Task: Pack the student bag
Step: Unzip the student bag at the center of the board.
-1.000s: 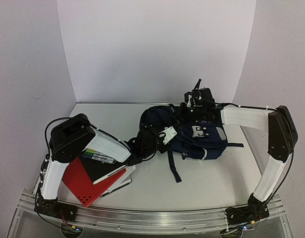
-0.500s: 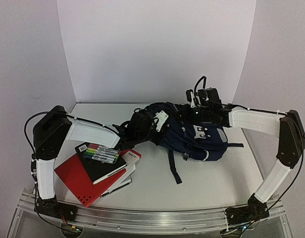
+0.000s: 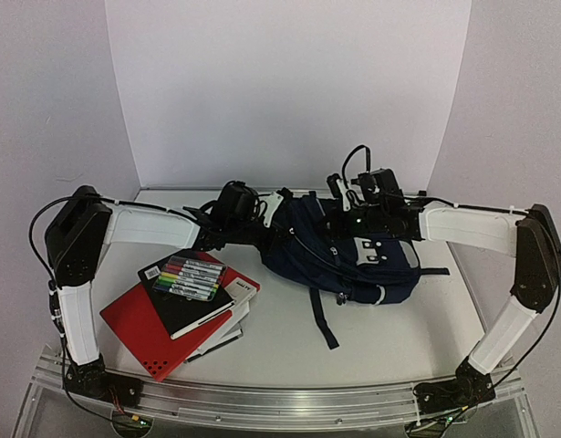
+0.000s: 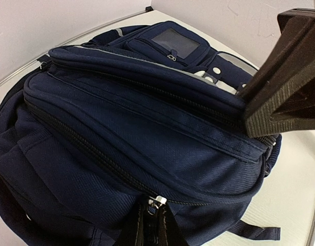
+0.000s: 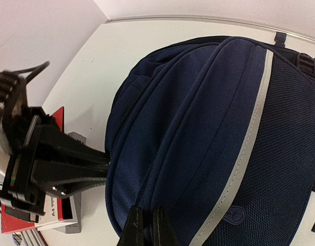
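Note:
The student bag lies on its back mid-table, dark navy with a grey stripe and its front patch facing up. My left gripper is at the bag's left end, shut on the silver zipper pull of the main zip. My right gripper reaches in from the right over the bag's top. It is shut, pinching a fold of the navy fabric beside a seam. The two grippers face each other across the bag. What is inside the bag is hidden.
A red notebook lies at the front left under a black book. A pack of coloured markers rests on top of that stack. A black strap trails toward the near edge. White walls stand behind and at both sides.
My left gripper has swung from the front of the bag back and left, pulling the bag's left end with it. The right gripper stayed shut on the top. The bag now lies more stretched out.

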Action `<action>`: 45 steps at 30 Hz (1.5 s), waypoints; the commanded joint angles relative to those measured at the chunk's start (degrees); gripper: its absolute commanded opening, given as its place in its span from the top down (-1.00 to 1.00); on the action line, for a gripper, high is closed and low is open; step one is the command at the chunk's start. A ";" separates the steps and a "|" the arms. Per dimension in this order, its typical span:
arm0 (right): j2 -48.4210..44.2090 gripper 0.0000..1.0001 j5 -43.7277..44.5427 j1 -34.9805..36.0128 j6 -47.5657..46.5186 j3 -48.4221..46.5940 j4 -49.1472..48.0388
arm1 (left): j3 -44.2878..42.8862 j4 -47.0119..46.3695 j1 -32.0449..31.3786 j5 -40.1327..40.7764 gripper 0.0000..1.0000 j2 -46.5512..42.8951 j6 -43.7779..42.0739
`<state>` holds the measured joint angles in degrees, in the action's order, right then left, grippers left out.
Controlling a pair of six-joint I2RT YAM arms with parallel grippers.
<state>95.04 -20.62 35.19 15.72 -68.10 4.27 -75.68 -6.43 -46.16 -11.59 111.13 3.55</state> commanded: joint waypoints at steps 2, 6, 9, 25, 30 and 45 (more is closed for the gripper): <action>-6.54 1.00 -6.23 2.93 -5.45 -0.19 3.28 | -1.57 5.21 8.98 8.93 0.99 -0.95 3.39; -6.30 1.00 -4.16 4.54 -5.88 0.04 4.42 | -0.98 4.67 10.87 7.02 0.99 -1.45 4.50; -6.11 1.00 4.40 5.59 -4.41 0.01 4.60 | -0.02 3.74 11.01 1.31 0.99 -2.77 3.78; -7.31 -0.38 22.25 14.23 -13.48 -3.58 3.49 | 5.56 2.78 10.92 -14.53 0.99 -7.81 5.07; -1.93 -0.67 27.61 16.56 -13.26 -5.68 3.87 | 6.18 2.16 10.92 -14.54 1.00 -8.11 5.63; 15.99 -0.97 41.95 21.20 -10.89 -15.23 5.98 | 7.19 1.05 10.92 -15.41 1.00 -9.08 7.08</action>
<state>108.03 15.47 56.43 3.37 -78.99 9.36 -68.83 -2.48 -35.42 -25.69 106.29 9.68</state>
